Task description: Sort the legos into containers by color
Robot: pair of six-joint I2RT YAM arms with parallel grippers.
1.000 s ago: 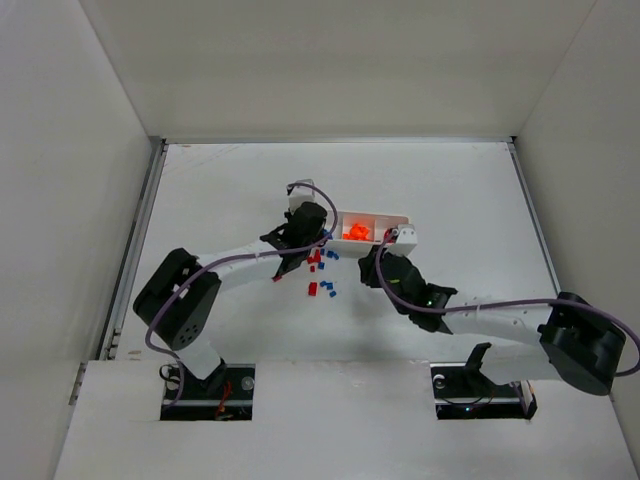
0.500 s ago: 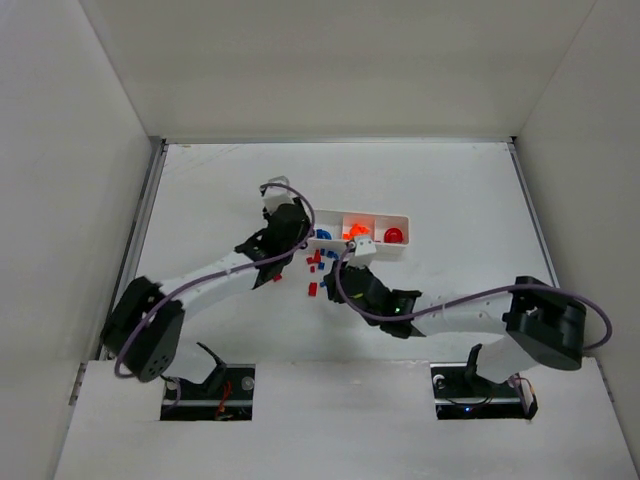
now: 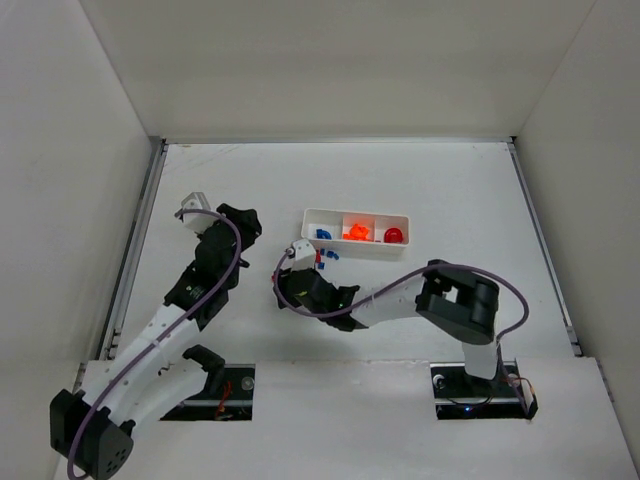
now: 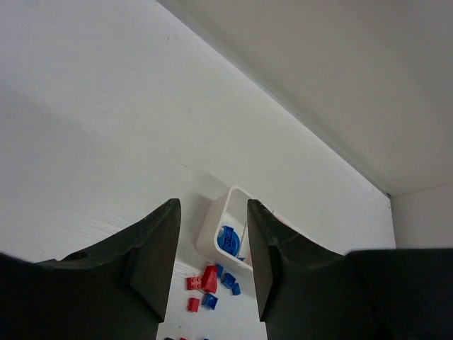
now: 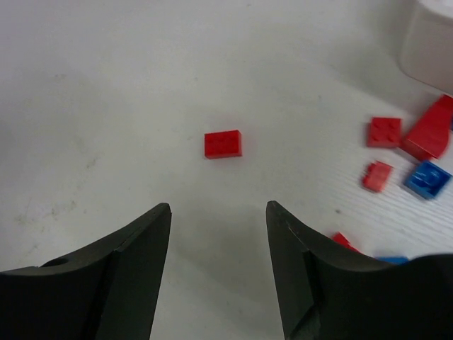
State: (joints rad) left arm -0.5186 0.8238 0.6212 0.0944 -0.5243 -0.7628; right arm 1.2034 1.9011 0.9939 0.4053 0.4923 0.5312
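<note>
The white three-compartment tray point(image 3: 355, 215) holds blue pieces point(image 3: 322, 234) on the left, orange pieces point(image 3: 355, 233) in the middle and a red piece point(image 3: 393, 236) on the right. Loose red and blue legos point(image 3: 322, 258) lie just in front of its left end. My left gripper point(image 3: 243, 222) is open and empty, well left of the tray; its wrist view shows the tray's blue end point(image 4: 212, 230) and loose legos point(image 4: 205, 280) between the fingers. My right gripper point(image 5: 218, 209) is open and empty, low over the table, with a single red brick point(image 5: 223, 144) just ahead.
More red pieces point(image 5: 384, 132) and a blue brick point(image 5: 427, 178) lie to the right of my right gripper, near the tray's corner point(image 5: 432, 35). White walls enclose the table on three sides, with a metal rail point(image 3: 140, 230) along the left.
My left arm has pulled back leftward, away from the lego pile. My right arm has swung left across the pile, uncovering the tray, and its gripper now sits left of the loose legos.
</note>
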